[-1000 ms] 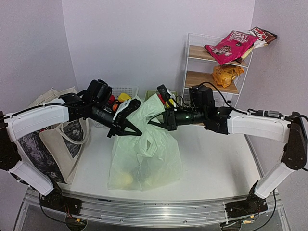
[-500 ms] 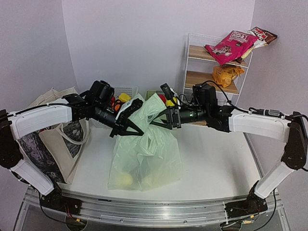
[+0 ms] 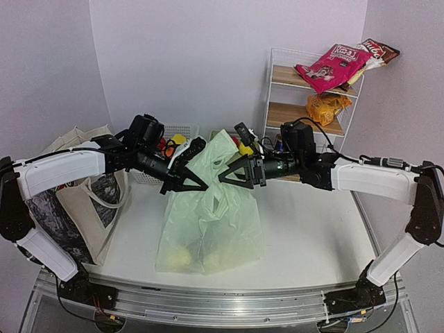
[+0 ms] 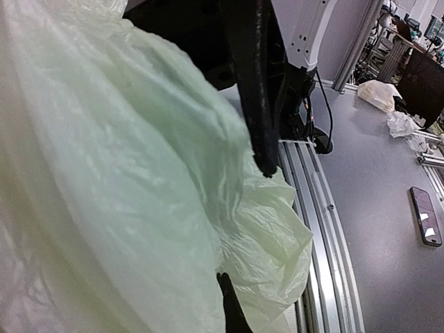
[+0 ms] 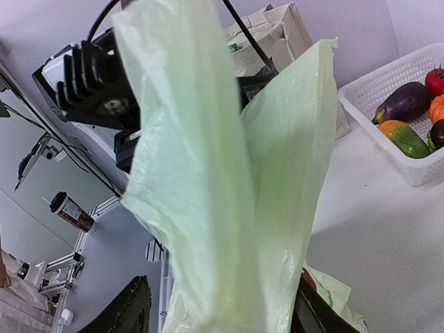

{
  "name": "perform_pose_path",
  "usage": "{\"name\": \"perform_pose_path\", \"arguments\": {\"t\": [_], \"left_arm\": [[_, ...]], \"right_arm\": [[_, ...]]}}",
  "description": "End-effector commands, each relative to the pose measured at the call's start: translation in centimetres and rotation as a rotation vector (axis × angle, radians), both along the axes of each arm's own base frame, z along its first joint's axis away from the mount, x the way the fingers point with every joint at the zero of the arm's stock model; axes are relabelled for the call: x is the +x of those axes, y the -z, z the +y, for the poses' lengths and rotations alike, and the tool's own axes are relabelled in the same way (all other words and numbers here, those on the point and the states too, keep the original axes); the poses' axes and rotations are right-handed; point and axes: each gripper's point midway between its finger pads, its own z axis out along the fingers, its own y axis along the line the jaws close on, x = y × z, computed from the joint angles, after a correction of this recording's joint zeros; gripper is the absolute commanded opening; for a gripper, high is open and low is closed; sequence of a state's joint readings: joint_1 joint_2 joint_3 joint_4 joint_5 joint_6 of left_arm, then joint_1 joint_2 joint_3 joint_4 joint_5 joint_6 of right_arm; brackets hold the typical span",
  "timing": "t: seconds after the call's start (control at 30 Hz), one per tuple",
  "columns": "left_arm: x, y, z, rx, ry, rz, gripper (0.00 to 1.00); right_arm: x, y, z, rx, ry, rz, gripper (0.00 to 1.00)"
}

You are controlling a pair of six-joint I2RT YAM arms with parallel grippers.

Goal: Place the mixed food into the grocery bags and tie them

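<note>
The thin green plastic bag [image 3: 208, 222] stands in the middle of the table [image 3: 312, 229]. Its top is pulled up high into two long handles. You can see through it a little: yellow fruit [image 3: 180, 258] sits at the bottom inside. The big beige cloth bag [image 3: 82, 214] stands just to its left, soft and saggy, with a black-and-white picture on its side.

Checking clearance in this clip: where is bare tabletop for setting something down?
Bare table right of the bag, up to the rack. Narrow strip between bag and tote. Crowded at the bag's top: left hand and right hand meet, basket behind.
</note>
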State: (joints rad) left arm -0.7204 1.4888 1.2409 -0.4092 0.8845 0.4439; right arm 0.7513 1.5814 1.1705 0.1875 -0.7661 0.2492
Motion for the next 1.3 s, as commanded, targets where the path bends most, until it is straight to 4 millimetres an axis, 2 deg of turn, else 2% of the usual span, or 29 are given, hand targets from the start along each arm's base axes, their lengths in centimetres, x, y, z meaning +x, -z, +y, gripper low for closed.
{"name": "perform_pose_path", "arguments": {"t": [0.0,0.17,0.3,0.5,0.63,0.73,0.77,0.8,0.93,1.07,1.17,1.27], "left_arm": [[1.2,-0.1,-0.8,0.005,-0.014,-0.081,0.00],[2.2,0.7,-1.2,0.035,-0.034,-0.111,0.00],[1.9,1.0,-1.0,0.042,-0.011,-0.157,0.00],[0.9,0.6,-0.6,0.023,0.034,-0.163,0.00],[0.0,0.5,0.0,0.038,0.084,-0.163,0.02],[0.3,0.0,0.9,0.041,0.082,-0.168,0.43],[0.6,-0.4,1.3,0.039,0.074,-0.181,0.54],[1.0,-0.9,1.8,0.033,0.062,-0.193,0.61],[2.8,-2.7,4.2,0.009,0.007,-0.225,0.73],[3.9,-3.4,6.1,0.006,-0.038,-0.247,0.82],[5.3,-4.1,6.5,-0.022,-0.087,-0.227,0.92],[6.3,-5.2,5.7,-0.065,-0.107,-0.197,0.99]], "right_arm": [[0.0,-2.6,0.7,0.054,-0.014,-0.054,0.61],[0.6,-2.6,1.7,0.069,-0.004,-0.041,0.60],[1.6,-2.1,2.2,0.065,0.031,-0.032,0.54],[2.8,-0.8,2.5,0.041,0.080,-0.013,0.13],[2.8,-1.2,2.3,0.046,0.087,-0.020,0.00],[2.6,-1.6,1.9,0.050,0.093,-0.042,0.00],[2.5,-1.7,1.8,0.051,0.094,-0.049,0.00],[2.4,-1.8,1.7,0.052,0.096,-0.057,0.00],[2.1,-2.1,1.3,0.054,0.095,-0.084,0.00],[1.7,-2.5,1.2,0.062,0.076,-0.109,0.00],[1.4,-2.8,1.2,0.068,0.062,-0.121,0.00],[1.3,-3.2,1.3,0.070,0.049,-0.126,0.00]]}}
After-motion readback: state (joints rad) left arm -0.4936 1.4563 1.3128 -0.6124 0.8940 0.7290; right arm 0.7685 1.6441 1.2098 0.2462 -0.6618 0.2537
